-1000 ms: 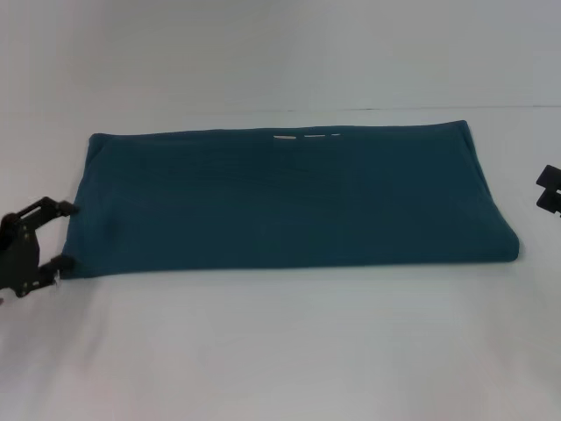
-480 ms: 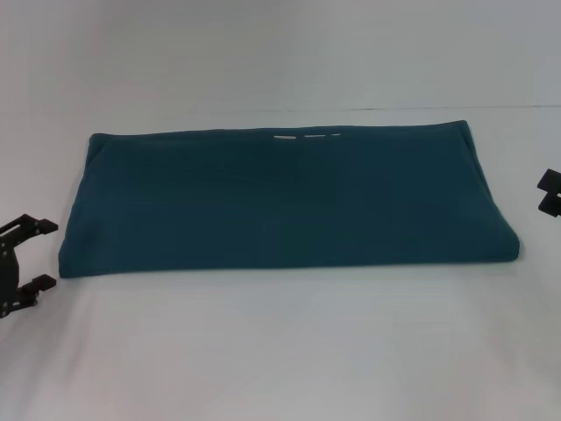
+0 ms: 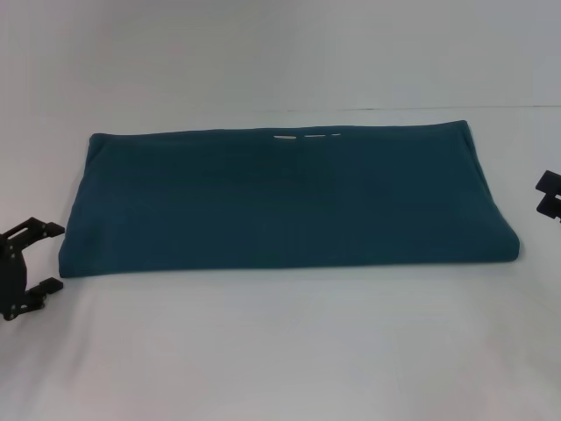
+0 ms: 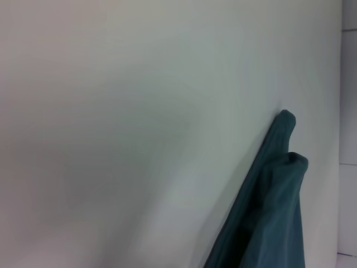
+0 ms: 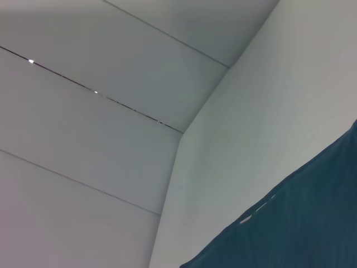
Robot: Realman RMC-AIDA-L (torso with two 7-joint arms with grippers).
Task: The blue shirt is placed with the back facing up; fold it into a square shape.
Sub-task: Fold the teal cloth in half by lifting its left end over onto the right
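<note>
**Folded teal shirt lying as a long band, both grippers standing off its ends**

The left gripper is sitting nearest the camera, low on the white table, with its two black fingers spread wide apart and holding nothing. The blue shirt is lying just beyond and to the inner side of those fingers; its near left corner is close to the lower finger but is not touching it. In the left wrist view the same end of the cloth is showing as two stacked, rounded folds, so the fabric is lying in more than one layer there.

The shirt is looking soft, limp and light, a matte knit with no stiffness, so it will likely sag and drag if lifted by one point only. A sensible hold would be at the layered corners of a short end, pinching all layers together so that none slides out.

Its shape is a long rectangle, not yet a square, with smooth rolled edges along the near side and the right end. A sliver of white lettering is peeking out at the far edge.

The right gripper is waiting at the view's edge, just outside the shirt's right end; whether it is open or shut cannot be told.
</note>
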